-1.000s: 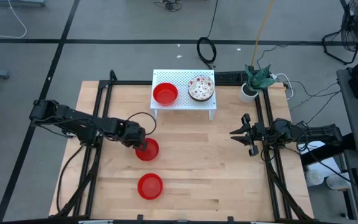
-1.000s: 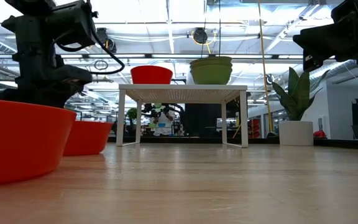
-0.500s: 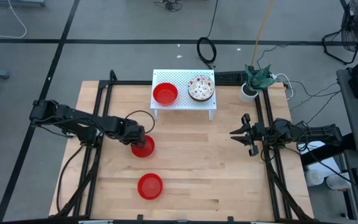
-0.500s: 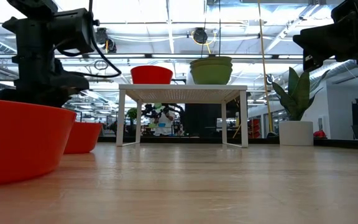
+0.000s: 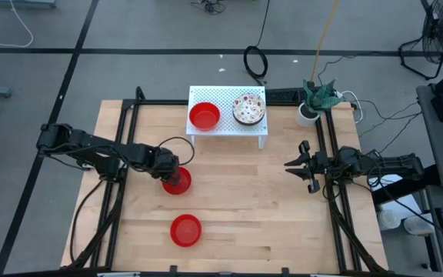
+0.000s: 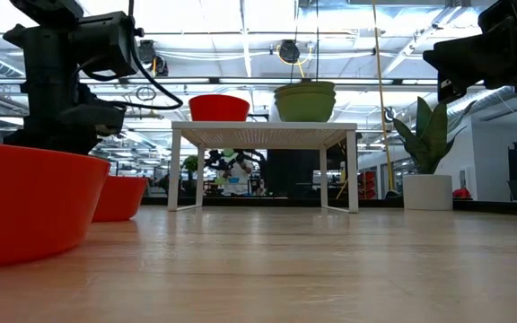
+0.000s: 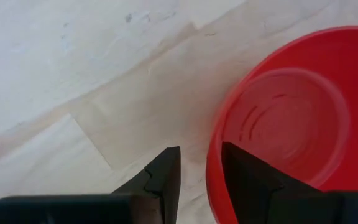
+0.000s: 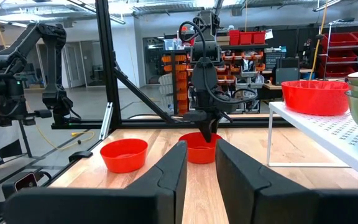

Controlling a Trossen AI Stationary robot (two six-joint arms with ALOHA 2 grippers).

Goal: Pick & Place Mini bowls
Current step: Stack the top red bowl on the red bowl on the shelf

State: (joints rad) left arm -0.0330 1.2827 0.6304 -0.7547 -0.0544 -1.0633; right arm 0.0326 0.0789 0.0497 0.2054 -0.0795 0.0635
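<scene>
On the counter [image 5: 252, 223], left of centre: red mini bowl [image 5: 178, 181], likely light, rigid, glossy-slick; left gripper [image 5: 172, 177] straddles its rim. Right gripper [image 5: 297, 164] idle, slightly parted, empty.

1. Pale wooden table [image 5: 244, 215], planks with visible grain and a soft satin sheen
2. Red bowl [image 7: 284, 118] at the left tool [image 7: 201, 171] looks like glossy, smooth plastic, with faint moulded rings inside
3. Left tool's fingers [image 7: 166, 177] are matt black, smooth-faced
4. White stand [image 5: 228, 115] has a perforated, matt top
5. Patterned bowl [image 5: 248, 108] on it shows a glazed, shiny white surface with red speckling
6. Frame rails [image 5: 129, 131] around the table read as black matt metal
</scene>
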